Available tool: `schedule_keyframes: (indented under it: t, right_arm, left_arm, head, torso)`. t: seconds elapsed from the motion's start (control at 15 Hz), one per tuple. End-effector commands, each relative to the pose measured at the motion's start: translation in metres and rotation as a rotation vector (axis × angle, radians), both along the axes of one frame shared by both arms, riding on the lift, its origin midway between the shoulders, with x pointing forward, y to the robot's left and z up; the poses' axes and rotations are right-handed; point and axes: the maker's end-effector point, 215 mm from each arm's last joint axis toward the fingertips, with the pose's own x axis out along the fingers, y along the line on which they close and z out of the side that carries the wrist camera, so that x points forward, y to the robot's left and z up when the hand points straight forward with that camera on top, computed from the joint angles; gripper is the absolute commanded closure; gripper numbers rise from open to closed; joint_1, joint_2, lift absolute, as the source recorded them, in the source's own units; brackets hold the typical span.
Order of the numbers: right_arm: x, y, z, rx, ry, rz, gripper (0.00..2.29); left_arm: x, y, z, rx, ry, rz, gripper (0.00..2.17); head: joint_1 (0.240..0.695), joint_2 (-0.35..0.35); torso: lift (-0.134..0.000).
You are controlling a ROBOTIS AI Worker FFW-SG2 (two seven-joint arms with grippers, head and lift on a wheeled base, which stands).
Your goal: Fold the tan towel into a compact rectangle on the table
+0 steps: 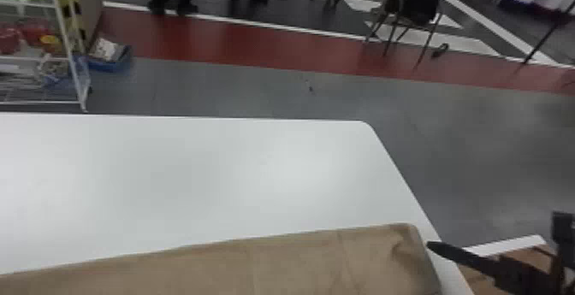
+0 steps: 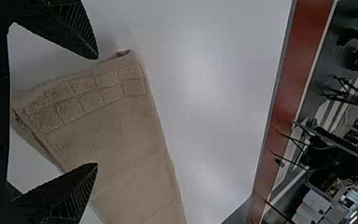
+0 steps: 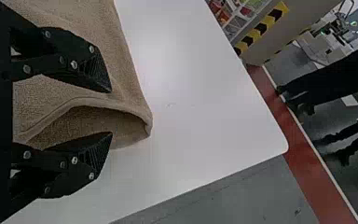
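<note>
1. Right tool (image 3: 111, 112) first: its two black fingers stand apart, the open end (image 3: 103, 119) of the towel (image 1: 291, 264) gaping between their tips.
2. Left tool (image 2: 97, 110) is spread wide too, above the other end, where a checked woven border (image 2: 88, 95) crosses the cloth. Neither tool is clamped on anything.
3. Towel lies on the table (image 1: 171, 178) as a long folded strip, its right end close to the table's side edge.
4. Expect it to be light and limp, thick in the pile, not fragile. It should grip well rather than slip, but won't hold a shape if carried from one point.
5. Best hold is probably at each short end, all layers pinched together, a little in from the edge. At the gaping end, a shallow bite would likely catch the upper layer alone and skew the strip.
</note>
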Motion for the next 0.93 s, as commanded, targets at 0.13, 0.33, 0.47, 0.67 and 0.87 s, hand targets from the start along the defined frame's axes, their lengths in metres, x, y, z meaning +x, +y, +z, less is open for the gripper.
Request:
schedule_keyframes:
  t: [0.13,0.33,0.47,0.67,0.87]
  right_arm:
    - [-0.007,0.012,0.017,0.042,0.014,0.018,0.55]
    - [-0.005,0.03,0.021,0.113,0.038,0.024,0.55]
    - [0.004,0.038,0.016,0.112,0.051,0.031,0.55]
    - [0.024,0.061,0.001,0.128,0.067,0.059,0.55]
    - [0.028,0.06,-0.01,0.11,0.089,0.052,0.54]
  left_arm:
    - [0.004,0.002,-0.003,-0.002,0.003,0.002,0.06]
    - [0.007,0.002,-0.001,-0.003,-0.004,0.0,0.06]
    - [0.007,0.002,-0.002,-0.001,-0.006,-0.004,0.06]
    - [0.006,0.003,-0.005,-0.002,-0.001,-0.004,0.06]
    - [0.004,0.006,-0.006,0.0,0.002,-0.001,0.06]
  head:
    - [0.695,-0.35]
    - [0.695,-0.35]
    - [0.695,-0.344]
    - [0.695,-0.317]
    - [0.695,-0.265]
  torso:
    - [-0.123]
    - [-0.123]
    - [-0.123]
    - [-0.123]
    - [-0.123]
